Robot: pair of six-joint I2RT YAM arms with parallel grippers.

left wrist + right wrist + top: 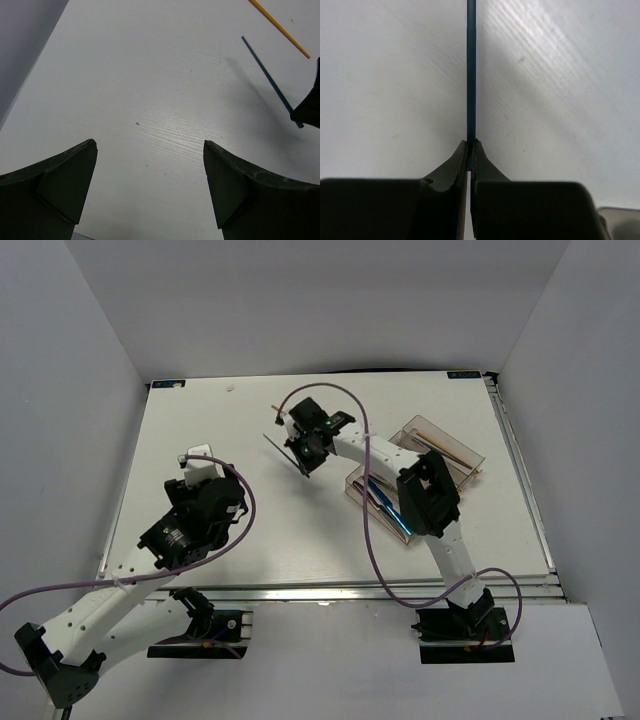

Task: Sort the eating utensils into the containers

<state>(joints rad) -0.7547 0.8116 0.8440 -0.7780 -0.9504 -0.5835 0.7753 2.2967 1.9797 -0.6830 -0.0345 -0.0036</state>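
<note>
My right gripper (301,451) is shut on a slim blue utensil (274,444) at mid-table, left of the clear organizer tray (470,456). In the right wrist view the jaws (471,143) pinch the blue utensil (471,70), which runs straight ahead above the table. My left gripper (205,473) is open and empty over the left side of the table; its jaws (150,146) stand wide apart. The left wrist view shows the blue utensil (269,75) and an orange chopstick (279,27) lying beyond it. The chopstick's end shows behind the right gripper (280,409).
The tray holds an orange chopstick (446,445) in a far compartment and blue and dark utensils (385,502) in a near one. The right arm's forearm (428,495) hangs over the tray. White walls enclose the table on three sides.
</note>
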